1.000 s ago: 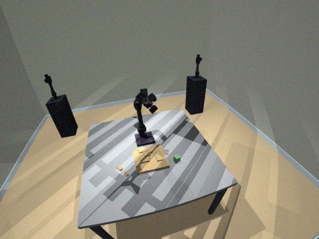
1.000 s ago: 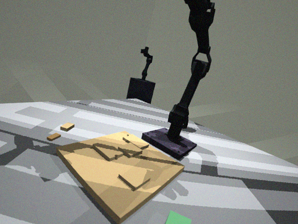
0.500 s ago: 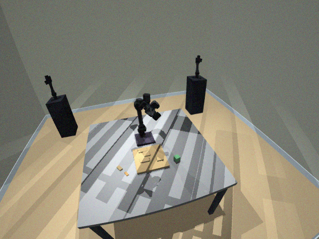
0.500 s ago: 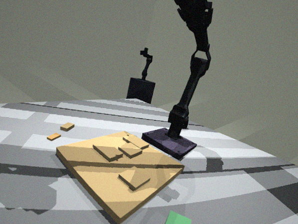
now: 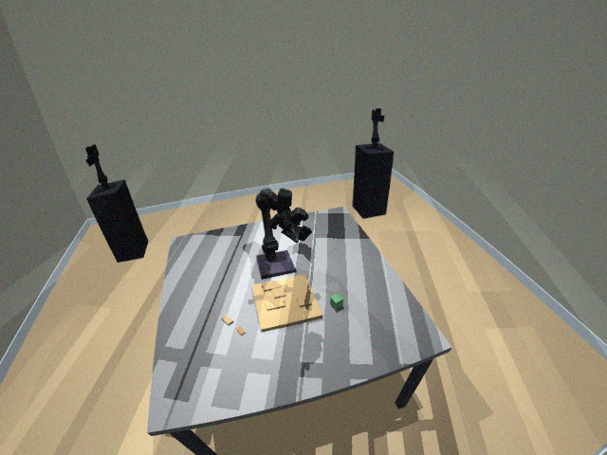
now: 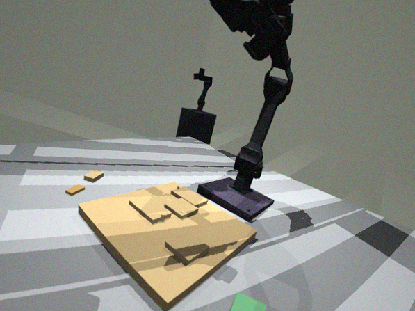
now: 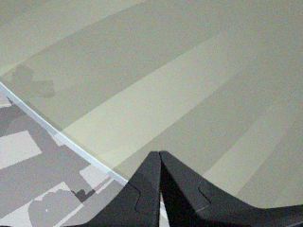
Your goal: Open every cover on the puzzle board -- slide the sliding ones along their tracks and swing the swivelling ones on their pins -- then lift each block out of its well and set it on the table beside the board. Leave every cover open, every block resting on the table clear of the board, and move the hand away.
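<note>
The tan puzzle board (image 5: pixel 290 320) (image 6: pixel 114 217) lies flat on the table in front of the arm's base (image 5: pixel 276 264) (image 6: pixel 234 200). Several flat tan covers sit on it: a cluster near the back (image 6: pixel 150 209) (image 6: pixel 180 207) (image 6: pixel 189 196) and one near the front (image 6: pixel 187 251). A green block (image 5: pixel 336 300) (image 6: pixel 246 310) rests on the table to the right of the board. My gripper (image 5: pixel 302 233) (image 7: pixel 158 158) is shut and empty. It is raised high above the table near the base, well away from the board.
Two small tan pieces (image 5: pixel 227 319) (image 5: pixel 240 330) (image 6: pixel 93 175) (image 6: pixel 75 189) lie on the table left of the board. Two black pedestals with small robot arms stand on the floor behind the table. The wrist view shows the table's far edge.
</note>
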Controlling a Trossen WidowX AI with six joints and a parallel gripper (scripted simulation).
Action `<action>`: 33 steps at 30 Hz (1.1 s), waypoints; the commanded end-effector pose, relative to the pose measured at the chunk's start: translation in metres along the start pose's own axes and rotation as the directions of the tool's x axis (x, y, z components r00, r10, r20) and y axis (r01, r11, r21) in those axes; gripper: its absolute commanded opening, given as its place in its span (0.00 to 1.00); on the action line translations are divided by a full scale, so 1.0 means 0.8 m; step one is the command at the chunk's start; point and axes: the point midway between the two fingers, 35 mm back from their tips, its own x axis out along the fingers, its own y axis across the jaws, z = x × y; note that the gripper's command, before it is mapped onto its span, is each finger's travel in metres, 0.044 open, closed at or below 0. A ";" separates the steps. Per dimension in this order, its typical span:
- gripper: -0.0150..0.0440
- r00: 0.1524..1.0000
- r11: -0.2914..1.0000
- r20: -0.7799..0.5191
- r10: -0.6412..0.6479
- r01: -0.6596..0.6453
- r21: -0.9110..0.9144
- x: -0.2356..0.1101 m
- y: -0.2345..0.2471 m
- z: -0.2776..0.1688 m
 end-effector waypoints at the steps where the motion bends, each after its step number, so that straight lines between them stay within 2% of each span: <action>1: 0.25 0.998 0.998 -0.039 0.051 -0.050 0.039 0.010 0.018 -0.013; 18: 0.25 0.931 0.950 -0.251 0.266 -0.210 0.229 0.044 0.098 -0.084; 33: 0.25 0.786 0.873 -0.436 0.438 -0.256 0.415 0.050 0.169 -0.150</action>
